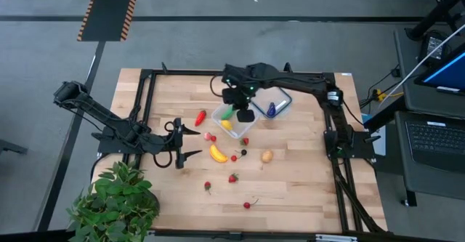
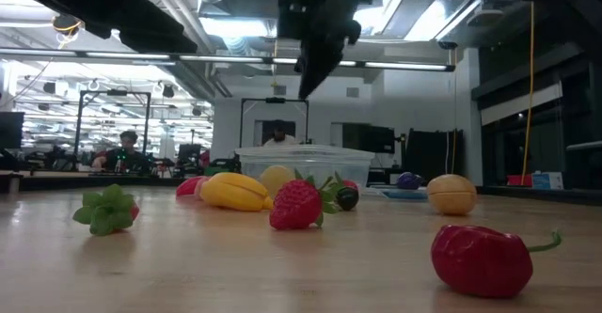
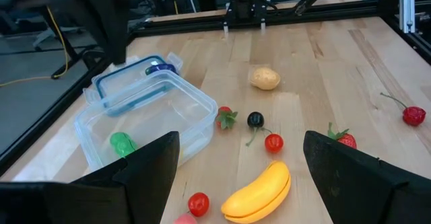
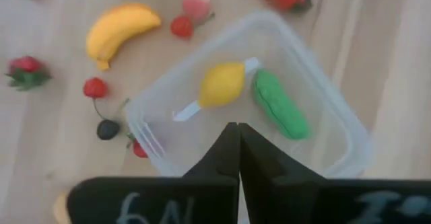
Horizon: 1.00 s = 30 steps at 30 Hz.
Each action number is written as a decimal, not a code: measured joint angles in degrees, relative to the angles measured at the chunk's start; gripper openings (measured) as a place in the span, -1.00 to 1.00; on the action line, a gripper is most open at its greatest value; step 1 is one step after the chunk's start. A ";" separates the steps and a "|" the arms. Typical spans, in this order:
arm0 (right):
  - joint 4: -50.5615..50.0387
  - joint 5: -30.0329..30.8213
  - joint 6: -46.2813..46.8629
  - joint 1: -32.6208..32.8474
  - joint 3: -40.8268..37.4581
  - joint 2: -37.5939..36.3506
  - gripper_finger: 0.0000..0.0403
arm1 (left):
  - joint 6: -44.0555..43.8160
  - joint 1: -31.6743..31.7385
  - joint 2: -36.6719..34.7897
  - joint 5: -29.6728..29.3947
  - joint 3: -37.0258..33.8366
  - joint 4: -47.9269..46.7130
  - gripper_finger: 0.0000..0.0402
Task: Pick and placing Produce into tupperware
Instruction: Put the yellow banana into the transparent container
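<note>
- With its jaws pressed together and empty, the right gripper (image 4: pixel 237 150) hovers over the tub (image 4: pixel 350 140), which holds a lemon (image 4: pixel 221 83) and a green pod (image 4: pixel 279 106).
- The left gripper (image 1: pixel 190 143) waits, jaws wide, beside the banana (image 1: pixel 218 153).
- The banana looks light, stiff and slick; best pinched across its middle.
- Its long axis runs roughly across the line to the tub.

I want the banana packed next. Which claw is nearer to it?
Left. The open left claw sits beside the banana, close to it. The shut right claw hangs over the clear tub, farther from the banana.
</note>
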 joint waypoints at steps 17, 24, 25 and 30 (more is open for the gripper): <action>8.35 3.65 6.62 5.65 -14.36 -20.98 -1.00 | -2.82 -0.02 0.00 0.22 0.00 -0.02 0.54; 26.81 6.57 11.47 5.99 -41.86 -39.26 -1.00 | -2.58 0.00 0.00 0.22 0.00 -0.01 0.54; 29.05 6.56 12.12 5.99 -45.32 -42.07 -1.00 | -2.56 0.01 -0.01 0.17 0.00 -0.01 0.54; 39.18 7.69 15.93 5.99 -61.66 -56.31 -1.00 | -2.51 0.11 -0.02 -0.41 0.00 0.33 0.54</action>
